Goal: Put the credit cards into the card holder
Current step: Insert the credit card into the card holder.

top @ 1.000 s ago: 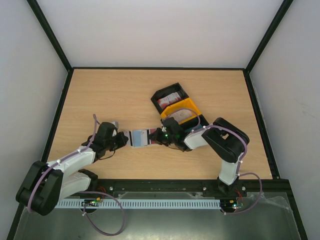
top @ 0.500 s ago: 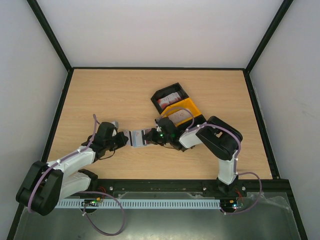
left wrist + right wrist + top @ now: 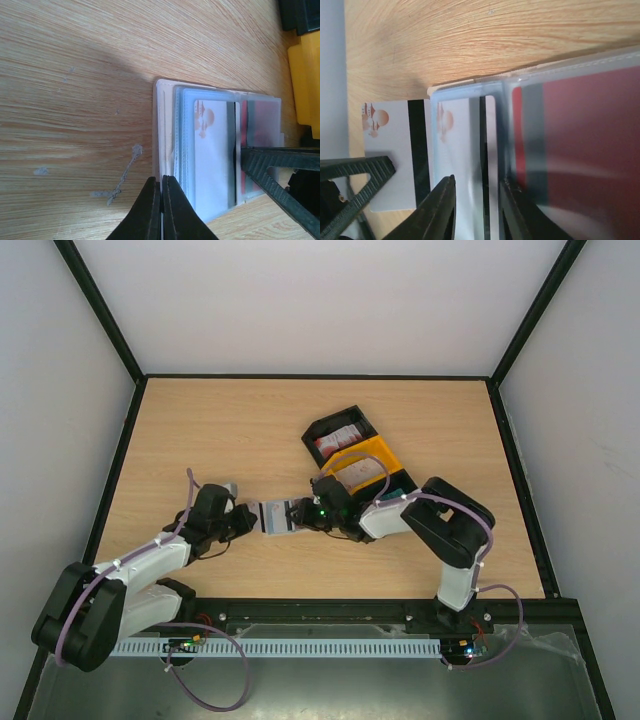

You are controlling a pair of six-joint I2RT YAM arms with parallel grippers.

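table: light wooden tabletop (image 3: 200, 430), carries everything here
tray: black-and-yellow plastic tray with three compartments (image 3: 375, 450), right of centre, set at an angle. The far black compartment holds red-and-white credit cards (image 3: 338, 437). The yellow middle one is crossed by the right arm's cable, so I can't read its contents. A bit of teal shows at the near end, mostly under the arm.
left gripper (image 3: 161, 185): fingers clamped together on the beige edge of the card holder
right gripper (image 3: 478, 182): fingers parted, nothing pinched. They straddle the sleeve that has the whitish card in it.
card holder: flat beige wallet with clear plastic sleeves (image 3: 164, 125), lying open on the table between the two grippers, just left of the tray
whitish card: thin plastic card with a dark stripe and a small orange logo (image 3: 212, 155), sitting in a clear sleeve. The right wrist view shows a second similar face past the sleeve edge, and I can't tell if that's another card.
red card: thin red plastic card (image 3: 590, 140), in the neighbouring sleeve
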